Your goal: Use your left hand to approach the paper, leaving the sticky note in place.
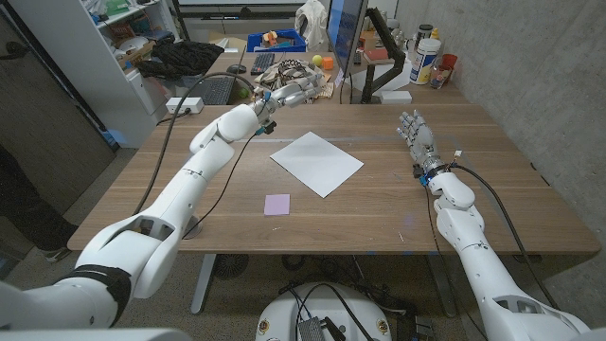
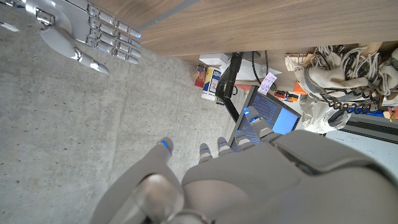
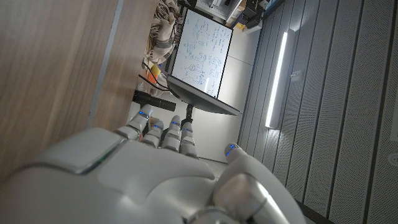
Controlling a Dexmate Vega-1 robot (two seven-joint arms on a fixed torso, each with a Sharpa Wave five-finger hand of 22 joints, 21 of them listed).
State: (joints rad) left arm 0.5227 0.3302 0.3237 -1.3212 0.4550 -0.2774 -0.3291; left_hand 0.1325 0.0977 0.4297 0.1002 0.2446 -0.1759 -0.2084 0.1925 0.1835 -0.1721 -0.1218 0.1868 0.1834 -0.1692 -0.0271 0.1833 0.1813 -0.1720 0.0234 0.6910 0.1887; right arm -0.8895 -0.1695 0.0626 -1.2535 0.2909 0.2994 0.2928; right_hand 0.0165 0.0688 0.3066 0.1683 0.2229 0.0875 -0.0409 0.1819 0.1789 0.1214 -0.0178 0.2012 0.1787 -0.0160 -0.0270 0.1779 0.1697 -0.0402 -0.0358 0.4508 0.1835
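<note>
So the paper [image 1: 316, 163] is lying flat mid-bench [image 1: 473, 189], with the purple sticky note [image 1: 276, 204] just in front of it, nearer the robot and not touching. Left robot hand [image 1: 289, 94] is stretched out past the paper's far corner near the bench's back edge, fingers apart, holding nothing. Right robot hand [image 1: 415, 131] sits over at the right side, well clear of the paper, fingers extended, also empty.

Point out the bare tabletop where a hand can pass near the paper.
Bare wood lies between the white square paper and the open right hand, and along the near edge right of the small purple sticky note. The left hand hangs at the far edge, crowded by a black keyboard and clutter.
</note>
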